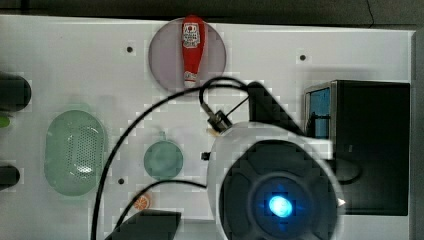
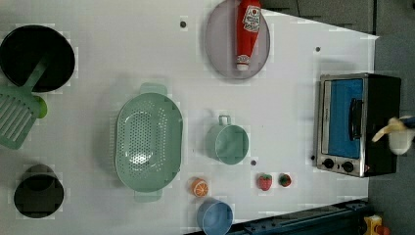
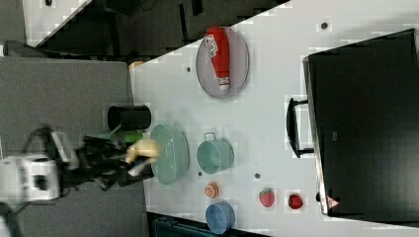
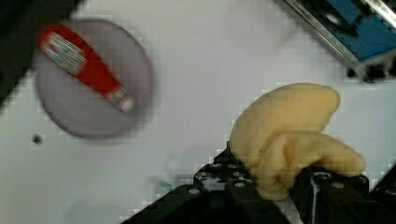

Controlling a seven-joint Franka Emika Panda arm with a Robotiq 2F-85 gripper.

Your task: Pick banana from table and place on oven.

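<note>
You have the banana (image 4: 287, 135) clamped in the gripper (image 4: 275, 186), jaws partly closed around it and lifted clear of the table (image 2: 122, 58). In the left view the banana (image 2: 389, 128) sits just right of the oven (image 2: 359, 122). The ketchup bottle (image 2: 247, 32) lies on the grey plate (image 2: 220, 49).

Evenly bright overhead lighting, with the white table (image 2: 122, 58) nearly washed out and shadows faint. Blocky compression throughout. Motion blur on the ketchup bottle (image 4: 84, 65) in the wrist view.
</note>
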